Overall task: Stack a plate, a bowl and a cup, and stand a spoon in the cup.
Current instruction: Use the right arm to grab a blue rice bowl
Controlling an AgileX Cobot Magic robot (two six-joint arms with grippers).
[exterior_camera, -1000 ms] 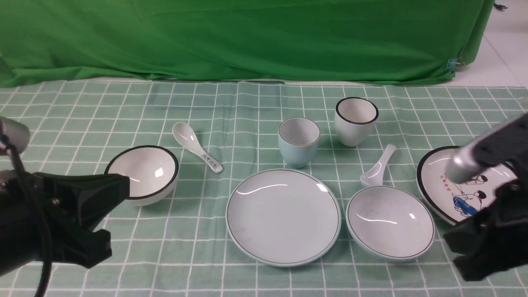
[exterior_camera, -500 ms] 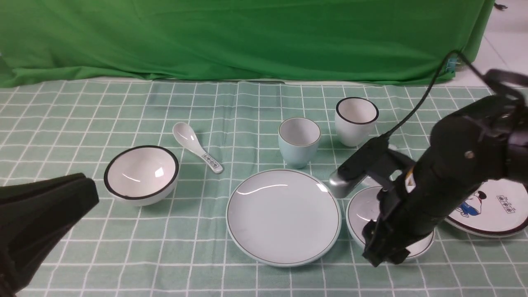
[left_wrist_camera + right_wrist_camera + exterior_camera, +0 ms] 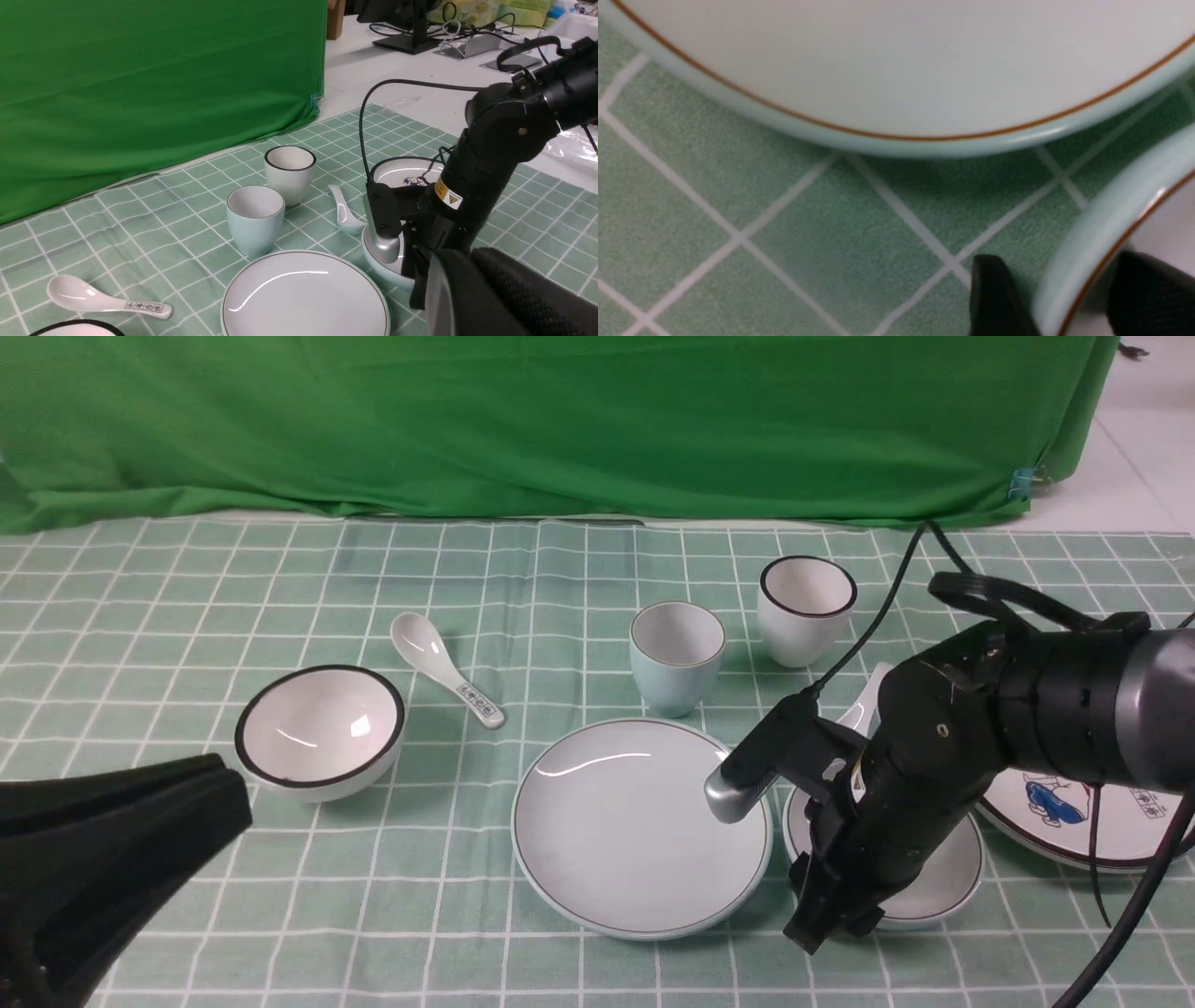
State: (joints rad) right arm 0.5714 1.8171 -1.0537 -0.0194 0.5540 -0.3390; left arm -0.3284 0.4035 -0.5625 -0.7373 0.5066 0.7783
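The pale blue-green plate lies at the centre front. The shallow bowl sits to its right, largely covered by my right arm. My right gripper is open at the bowl's near-left rim. In the right wrist view one finger is outside the rim and the other is inside, with the plate's edge beyond. The cup stands behind the plate. The plain spoon lies behind the bowl, partly hidden. My left gripper hangs shut and empty at the front left.
A black-rimmed white bowl and a patterned spoon lie at the left. A black-rimmed white cup stands at the back right. A cartoon plate lies at the far right behind my right arm. A green backdrop hangs behind.
My right arm has swung in from the far right and come down to the bowl's near-left rim. My left gripper has drawn back toward the lower left.
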